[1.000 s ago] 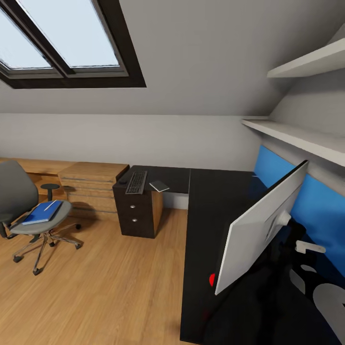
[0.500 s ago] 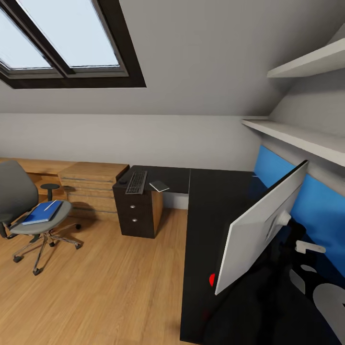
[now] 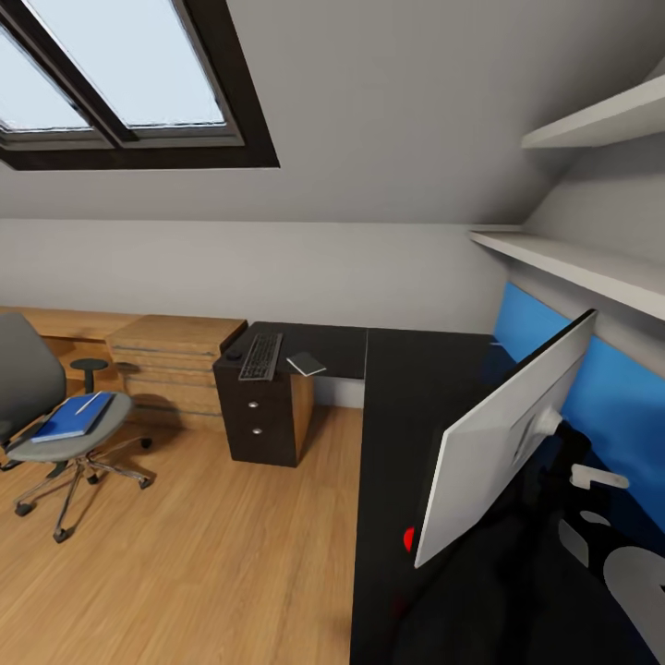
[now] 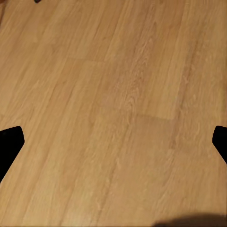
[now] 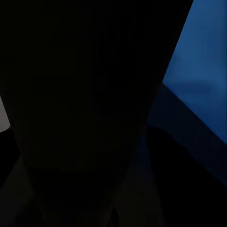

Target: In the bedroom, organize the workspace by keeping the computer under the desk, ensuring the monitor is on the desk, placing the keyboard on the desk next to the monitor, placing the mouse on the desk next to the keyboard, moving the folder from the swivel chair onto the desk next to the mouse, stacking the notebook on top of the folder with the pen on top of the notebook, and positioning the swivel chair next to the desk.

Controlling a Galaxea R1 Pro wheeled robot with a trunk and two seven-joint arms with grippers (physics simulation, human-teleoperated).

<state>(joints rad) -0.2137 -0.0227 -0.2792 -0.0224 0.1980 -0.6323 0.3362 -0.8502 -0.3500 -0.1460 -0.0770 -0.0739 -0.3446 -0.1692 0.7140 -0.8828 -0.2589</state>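
Observation:
The white-backed monitor [image 3: 503, 443] is held tilted in my right gripper above the black L-shaped desk [image 3: 406, 406] at the right. On the desk's far wing lie the keyboard [image 3: 261, 356], a small dark mouse [image 3: 234, 353] to its left and a flat grey notebook [image 3: 306, 364] to its right. The grey swivel chair [image 3: 37, 388] stands on the floor at far left, well apart from the desk. On its seat lies the blue folder [image 3: 72, 417] with a thin white pen [image 3: 90, 403] on top. My left gripper [image 4: 113, 142] hangs open over bare floor, its black fingertips [image 4: 9, 146] wide apart. The right wrist view is dark.
A wooden drawer unit [image 3: 175, 360] and a low wooden counter [image 3: 65, 323] run along the back wall. Black drawers [image 3: 254, 416] sit under the desk's far wing. White shelves [image 3: 573, 263] and a blue panel [image 3: 610, 397] line the right wall. Grey arm parts [image 3: 628, 563] show at bottom right.
The whole head view has shifted slightly, so the camera has moved; the chair now sits nearer the picture's left edge. Nothing among the things has moved.

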